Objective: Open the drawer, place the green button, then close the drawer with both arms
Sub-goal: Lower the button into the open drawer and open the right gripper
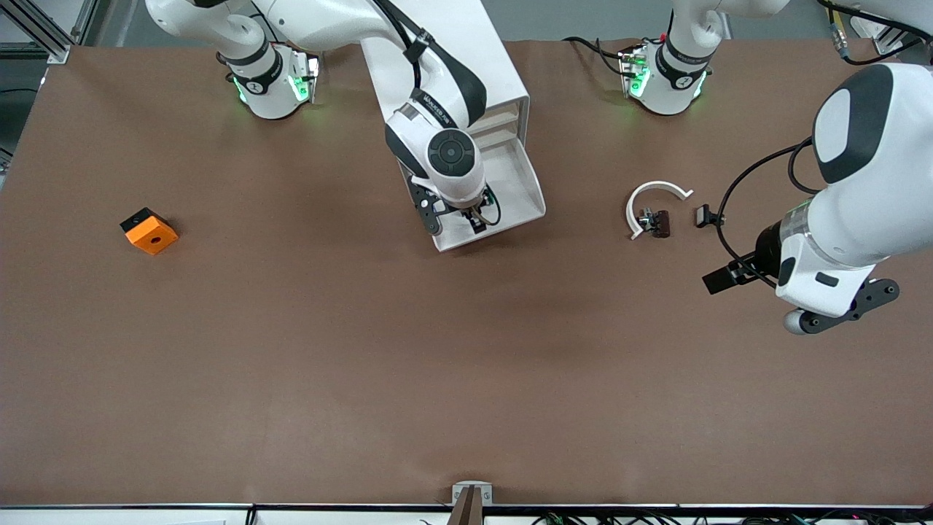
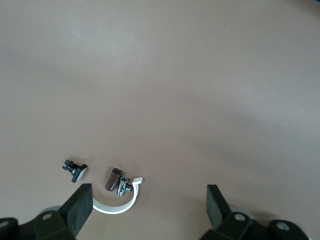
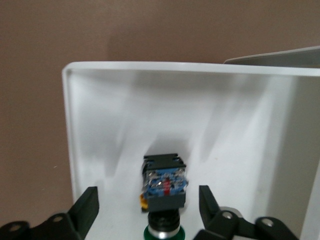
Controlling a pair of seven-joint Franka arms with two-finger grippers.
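Writing: no readable brand or label is showing on the parts; the lettering on the arm bands is too small to make out.
Drawer (image 1: 521, 191): standing pulled out of the white cabinet (image 1: 503, 80), upper middle of the front view.
Button (image 3: 165, 187): lying inside the drawer, between the spread fingers, its green cap cut off by the frame's lower edge.
Right gripper (image 1: 466, 216): hovering open over the drawer, partly hiding its floor.
Left gripper (image 2: 149, 206): waiting open at the front view's right edge, over bare table near the white curved clip (image 1: 651, 204) and small black clips (image 1: 660, 222).
Orange block (image 1: 149, 231): sitting at left.
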